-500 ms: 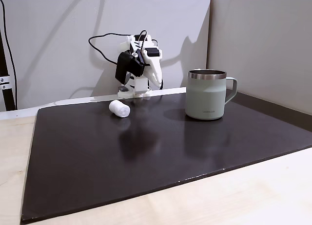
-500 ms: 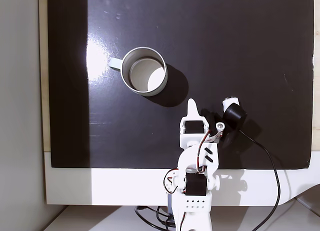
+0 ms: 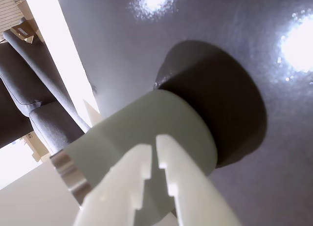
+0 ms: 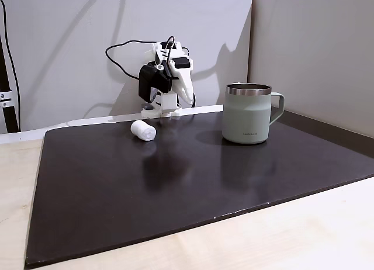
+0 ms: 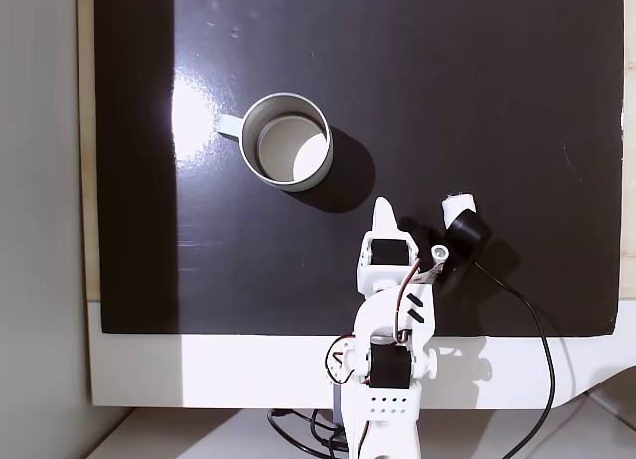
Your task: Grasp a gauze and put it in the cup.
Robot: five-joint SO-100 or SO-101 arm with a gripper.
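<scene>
I see the gripper (image 3: pixel 155 144) with its two white fingers (image 3: pixel 183 187) pressed nearly together, only a thin slit between them, holding nothing. In the wrist view the cup (image 3: pixel 146 138) lies directly beyond the fingertips, its steel rim at lower left. In a fixed view the gripper (image 4: pixel 188 98) points down, folded near the arm base, and the cup (image 4: pixel 248 115) stands upright on the dark mat (image 4: pixel 175 188) to its right. Small dark lettering near the cup's base is too small for me to read. The gauze (image 4: pixel 143 130) lies on the mat left of the fingers, apart from them. From above, the gauze (image 5: pixel 457 203) sits right of the fingertip (image 5: pixel 382 209).
</scene>
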